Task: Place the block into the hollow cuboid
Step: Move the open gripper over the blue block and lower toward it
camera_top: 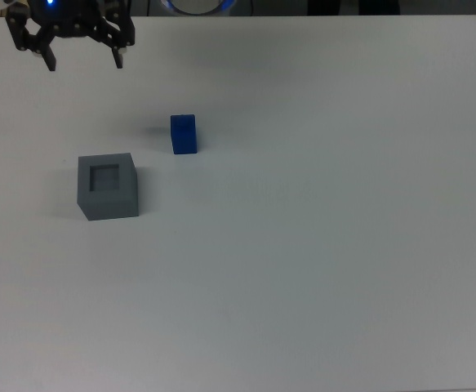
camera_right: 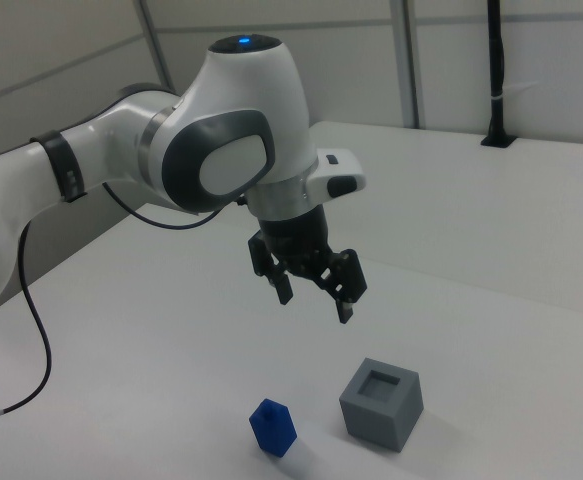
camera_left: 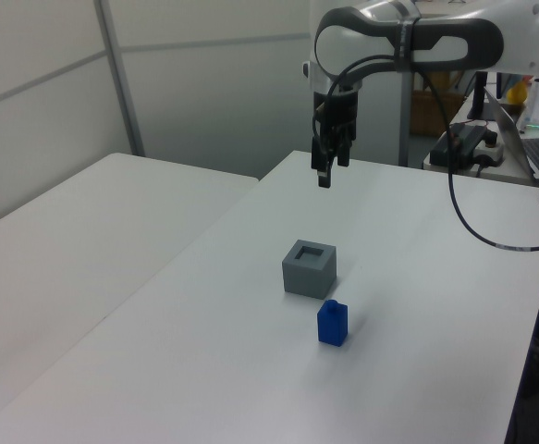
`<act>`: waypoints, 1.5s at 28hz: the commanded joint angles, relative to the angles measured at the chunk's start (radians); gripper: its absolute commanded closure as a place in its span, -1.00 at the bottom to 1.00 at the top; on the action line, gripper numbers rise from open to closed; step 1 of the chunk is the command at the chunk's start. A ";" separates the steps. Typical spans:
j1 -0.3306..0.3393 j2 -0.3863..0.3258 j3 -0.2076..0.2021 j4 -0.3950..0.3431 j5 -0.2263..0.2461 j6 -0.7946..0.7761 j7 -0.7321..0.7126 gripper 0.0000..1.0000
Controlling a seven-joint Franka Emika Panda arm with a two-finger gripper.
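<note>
A small bright blue block (camera_top: 184,134) (camera_left: 332,323) (camera_right: 272,427) stands upright on the white table. The grey hollow cuboid (camera_top: 107,186) (camera_left: 310,268) (camera_right: 381,403) sits close by, its square recess facing up and empty. My gripper (camera_top: 85,60) (camera_left: 324,176) (camera_right: 314,304) hangs open in the air, holding nothing. In the top view it is at the upper left, beyond both objects. In the right view it hovers above the table, higher than the block and cuboid.
A second white table (camera_left: 75,231) stands at the left view's left, separated by a narrow gap. A desk with cables and equipment (camera_left: 491,148) is behind the arm at the left view's right. A black cable (camera_left: 472,213) hangs from the arm.
</note>
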 commanded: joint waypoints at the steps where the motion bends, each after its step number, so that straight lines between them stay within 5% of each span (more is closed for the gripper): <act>1: 0.036 -0.076 -0.001 -0.102 0.012 -0.006 0.004 -1.00; 9: 0.098 -0.190 0.002 -0.306 0.014 0.121 0.005 -1.00; 19: 0.168 -0.184 0.005 -0.412 0.014 0.204 0.005 -1.00; 42: 0.195 0.002 0.022 -0.409 -0.004 0.267 0.008 -1.00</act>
